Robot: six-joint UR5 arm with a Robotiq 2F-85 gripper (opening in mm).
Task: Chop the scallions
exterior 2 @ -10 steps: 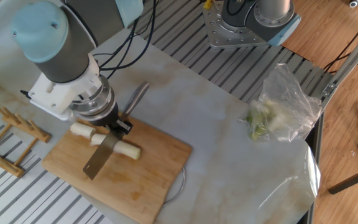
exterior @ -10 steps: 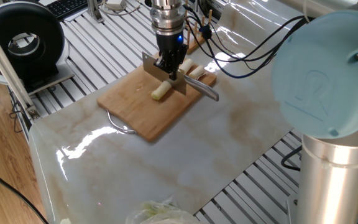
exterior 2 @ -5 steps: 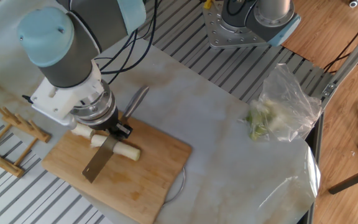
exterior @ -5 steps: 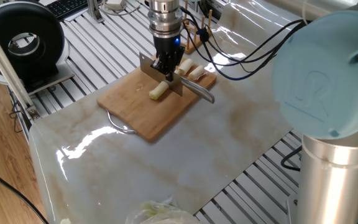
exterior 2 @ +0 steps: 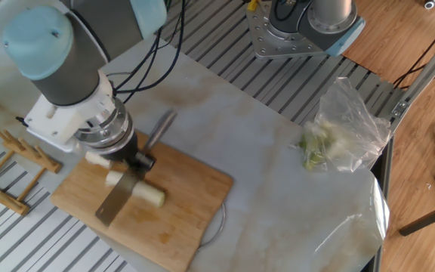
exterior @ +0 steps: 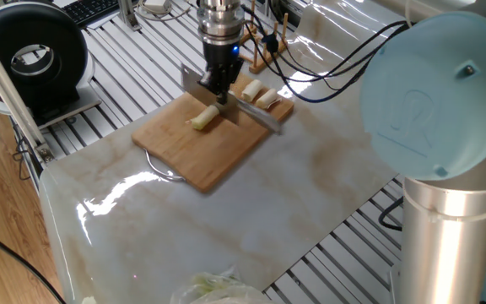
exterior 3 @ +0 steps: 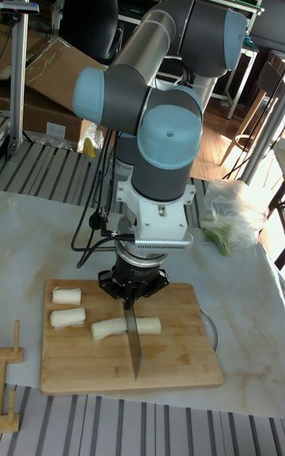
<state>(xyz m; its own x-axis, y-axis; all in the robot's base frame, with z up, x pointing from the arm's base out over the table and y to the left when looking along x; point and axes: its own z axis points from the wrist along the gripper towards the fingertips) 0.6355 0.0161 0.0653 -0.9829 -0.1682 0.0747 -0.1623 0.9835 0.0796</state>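
Observation:
My gripper [exterior: 218, 82] [exterior 2: 132, 159] [exterior 3: 133, 291] is shut on a knife and stands low over the wooden cutting board [exterior: 194, 160] [exterior 2: 174, 227] [exterior 3: 174, 365]. The knife blade [exterior 3: 132, 343] [exterior 2: 115, 202] lies across the longest scallion piece [exterior 3: 107, 328] [exterior: 202, 118] [exterior 2: 152, 196], near its middle. Two short cut scallion chunks [exterior 3: 66, 296] [exterior 3: 67, 317] lie side by side at the board's end beyond it, also visible as chunks [exterior: 251, 89] [exterior: 267, 100]. The knife handle [exterior 2: 159, 130] sticks out past the board on the far side of the gripper.
A clear plastic bag of pale leafy greens [exterior 2: 338, 128] [exterior 3: 231, 218] lies on the marble sheet away from the board. A wooden rack [exterior 2: 13, 162] stands just off the board's end. The arm's large body [exterior: 441, 127] fills the right of one view.
The gripper and knife have shifted a little along the board away from the cut chunks. The long scallion piece has slid with the blade.

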